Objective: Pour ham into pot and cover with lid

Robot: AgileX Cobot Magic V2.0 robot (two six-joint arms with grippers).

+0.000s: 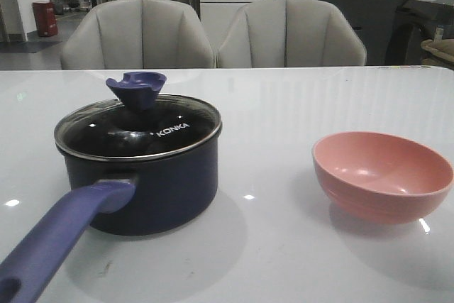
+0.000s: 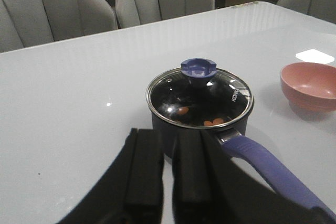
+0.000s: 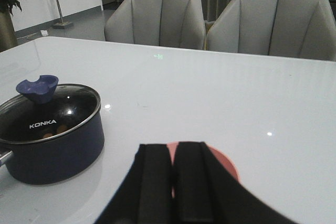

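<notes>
Front view: you had the pot (image 1: 145,182) standing on the white table (image 1: 284,104), with the lid (image 1: 138,131) seated flat on its rim and the blue knob (image 1: 136,89) upright. The pot's long handle (image 1: 57,235) ran toward the camera from the pot's near side. Through the glass, in the left wrist view, the ham (image 2: 212,122) lay on the pot's dark floor as a few orange slices, one of them apart (image 2: 183,110) from the others. To the right of the pot, well apart from it, stood the pink bowl (image 1: 381,175). Behind the pot, beyond the table's far edge, were two grey chairs (image 1: 138,33).

Your left gripper (image 2: 166,174) hung on the near side of the pot, beside its handle, its fingers close together with only a thin gap and nothing between them. Your right gripper (image 3: 172,182) hung on the near side of the bowl, to the pot's right, fingers likewise drawn together on nothing.
</notes>
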